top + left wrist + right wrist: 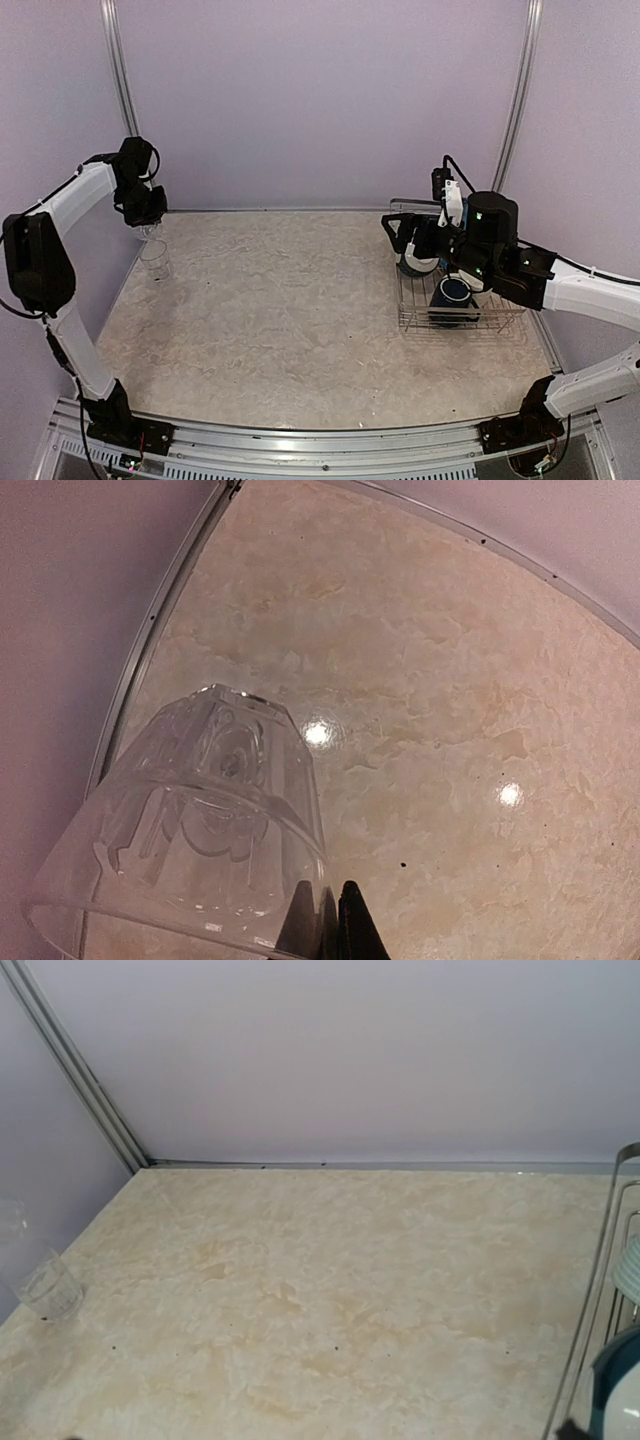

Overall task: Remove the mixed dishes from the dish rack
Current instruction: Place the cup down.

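As I look down from the top camera, the table (300, 310) is the biggest thing in view: beige, marbled, pale walls on three sides.

Next is the rack (492, 322), silver wire, at the table's right edge toward the back. My right arm reaches in over it from the right side. The right gripper (408, 236) hangs over the rack's back-left part with its jaws spread wide, and I see nothing between them. The right wrist camera looks past it across the table to the far wall. It catches only the rack's wire edge and a bit of dish at the right border.

The bowl (415, 264), teal outside and pale inside, sits in the back-left of the rack, just under the right gripper. I cannot tell whether they touch. Its rim also shows in the bottom right corner of the right wrist view.

The mug (452, 293), dark blue, sits in the rack in front of the bowl, its mouth toward the top camera, partly under the right arm.

The tumbler (155, 258), clear glass, stands upright on the table at the far left, close to the left wall and well apart from the rack. The left gripper (147, 220) hangs just above it, closed. In the left wrist view the fingertips (305, 920) are pressed together on the rim of a second clear cup, held above the tumbler.
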Tool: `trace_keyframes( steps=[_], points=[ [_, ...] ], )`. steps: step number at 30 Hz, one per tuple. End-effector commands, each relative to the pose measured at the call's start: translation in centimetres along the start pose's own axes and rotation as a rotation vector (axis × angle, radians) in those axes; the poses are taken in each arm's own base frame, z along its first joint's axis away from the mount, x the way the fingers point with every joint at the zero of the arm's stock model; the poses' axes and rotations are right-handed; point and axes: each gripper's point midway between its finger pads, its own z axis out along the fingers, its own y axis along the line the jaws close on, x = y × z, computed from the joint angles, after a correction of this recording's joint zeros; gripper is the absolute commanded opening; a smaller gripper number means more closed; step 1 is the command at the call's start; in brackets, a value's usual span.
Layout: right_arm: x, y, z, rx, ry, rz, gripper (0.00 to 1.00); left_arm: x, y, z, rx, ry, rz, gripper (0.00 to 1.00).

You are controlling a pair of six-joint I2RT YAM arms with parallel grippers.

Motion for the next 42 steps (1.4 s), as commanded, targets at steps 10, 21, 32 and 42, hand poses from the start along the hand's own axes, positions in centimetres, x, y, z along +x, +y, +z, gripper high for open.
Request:
trace_keyframes(
  steps=[10, 21, 32, 42],
  points=[
    [0.2, -0.8, -0.6, 0.018, -0.009, 0.010, 1.00, 1.2, 2.4, 2.6, -0.065, 0.135, -0.075, 0.01],
    [0.3, -0.8, -0.8, 0.016, -0.012, 0.022, 1.00, 1.6, 2.4, 3.1, -0.070, 0.160, -0.085, 0.09],
    [0.6, -0.7, -0.6, 0.009, -0.008, 0.029, 1.00, 1.7, 2.2, 2.9, -0.066, 0.161, -0.091, 0.14],
    [0.6, -1.7, -1.1, 0.067, 0.013, -0.007, 1.00, 1.0, 1.9, 1.4, -0.058, 0.113, -0.072, 0.41]
  ],
)
